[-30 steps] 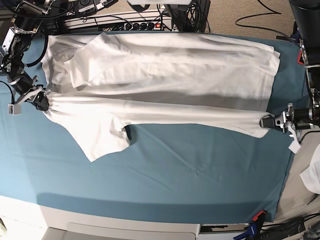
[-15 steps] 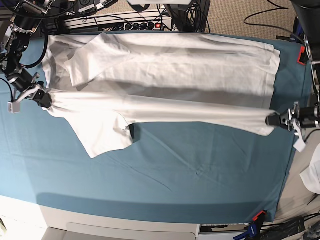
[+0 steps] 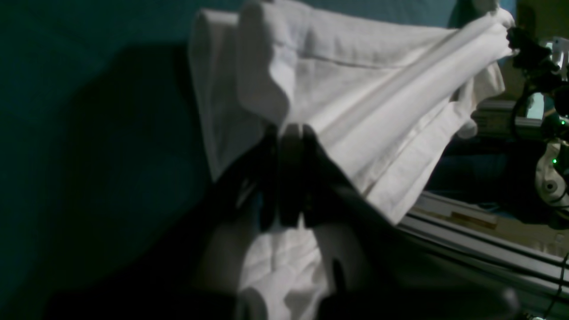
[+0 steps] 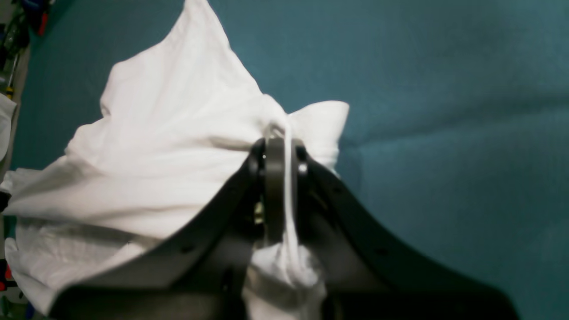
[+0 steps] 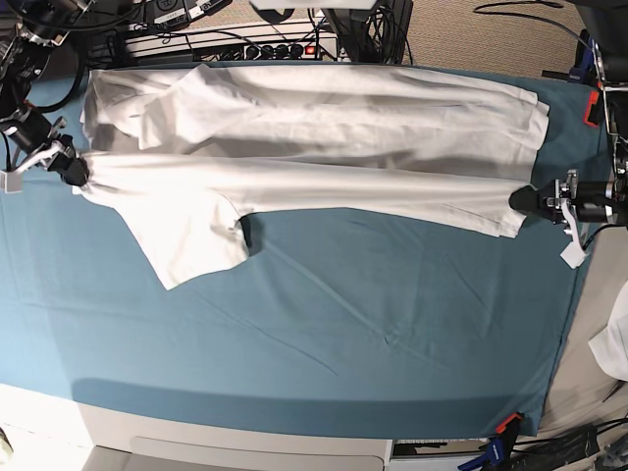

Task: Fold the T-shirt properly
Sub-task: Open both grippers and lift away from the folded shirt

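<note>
The white T-shirt (image 5: 324, 147) lies stretched across the far half of the teal cloth (image 5: 343, 334), its near long edge lifted and pulled taut, one sleeve (image 5: 191, 240) hanging toward the front. My left gripper (image 5: 525, 201), at the right in the base view, is shut on the shirt's hem corner; the left wrist view shows the jaws (image 3: 289, 133) pinched on bunched white fabric (image 3: 355, 98). My right gripper (image 5: 74, 169), at the left in the base view, is shut on the shoulder end; the right wrist view shows the jaws (image 4: 278, 149) clamped on gathered cloth (image 4: 169, 146).
A power strip and cables (image 5: 265, 44) run behind the table's far edge. A white fabric scrap (image 5: 613, 343) lies off the table at the right. Red and blue clamps (image 5: 502, 432) hold the teal cloth at the front right corner.
Both grippers have carried the shirt's lifted edge toward the far side of the table, over the rest of the shirt. The hanging sleeve has followed. Both grips have held.
</note>
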